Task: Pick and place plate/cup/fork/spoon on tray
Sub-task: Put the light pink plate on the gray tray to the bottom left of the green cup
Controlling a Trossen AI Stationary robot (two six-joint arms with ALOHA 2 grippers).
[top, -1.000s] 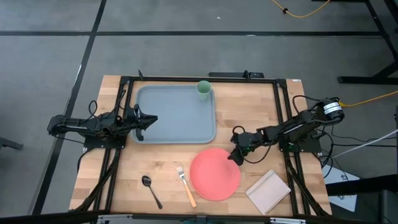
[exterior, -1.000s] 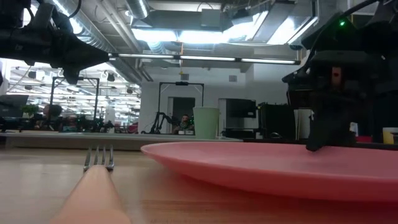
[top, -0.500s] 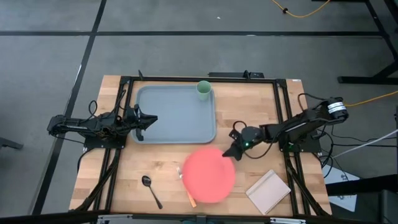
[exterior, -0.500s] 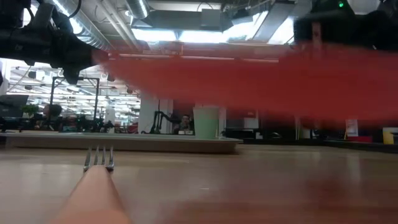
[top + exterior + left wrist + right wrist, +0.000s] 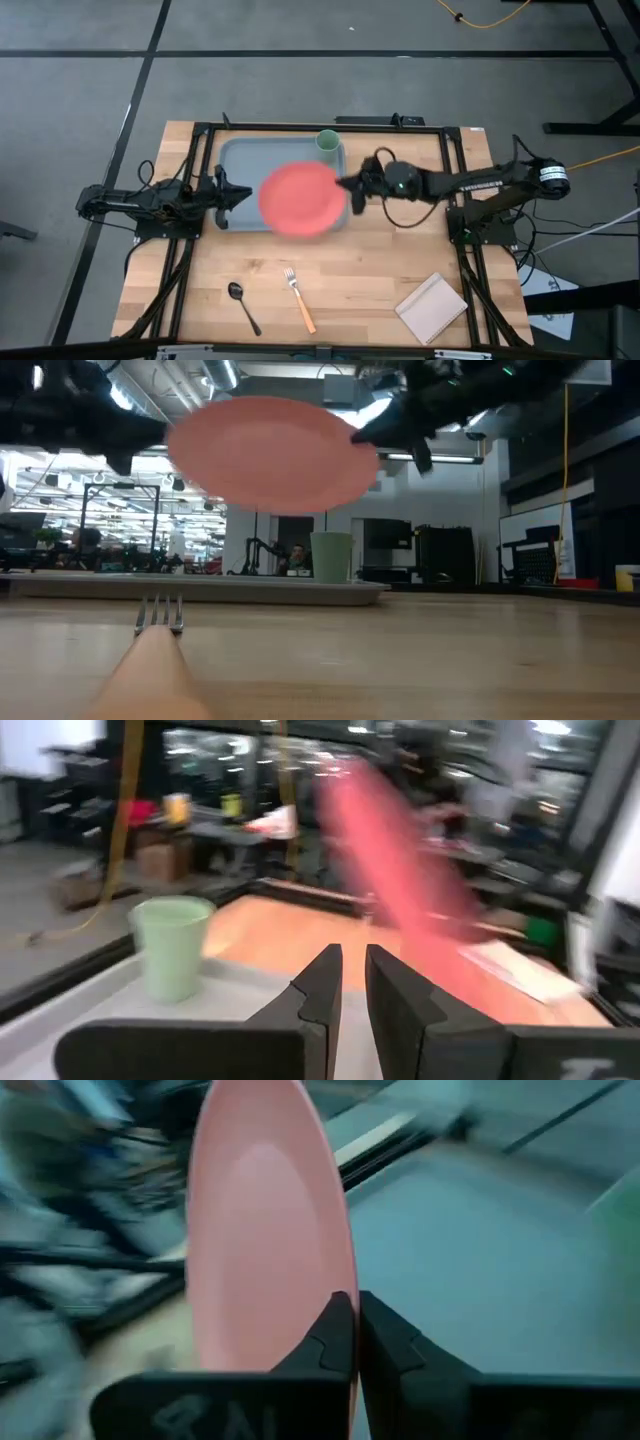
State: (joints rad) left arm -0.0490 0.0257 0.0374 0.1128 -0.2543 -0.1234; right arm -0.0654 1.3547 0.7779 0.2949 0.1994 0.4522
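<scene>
The coral-red plate hangs in the air over the grey-blue tray; it also shows in the low view and the right wrist view. My right gripper is shut on its rim. The pale green cup stands in the tray's far right corner. The fork and the dark spoon lie on the table near its front edge. My left gripper waits, slightly open and empty, over the tray's left edge. My right gripper pinches the plate's rim between its two fingers, on the side of the plate toward the table's right. The fingers reach in roughly level from the table's right. The plate is lifted clear and tilted, sticking out past the fingertips over the tray.
A tan notepad lies at the table's near right corner. The black frame rails run round the table's edges. Bare wood lies between the tray and the cutlery.
My right gripper has lifted the plate off the table's near right part and carried it up and toward the far left, out over the tray. The plate has gone from lying flat on the wood to hanging tilted in the air.
</scene>
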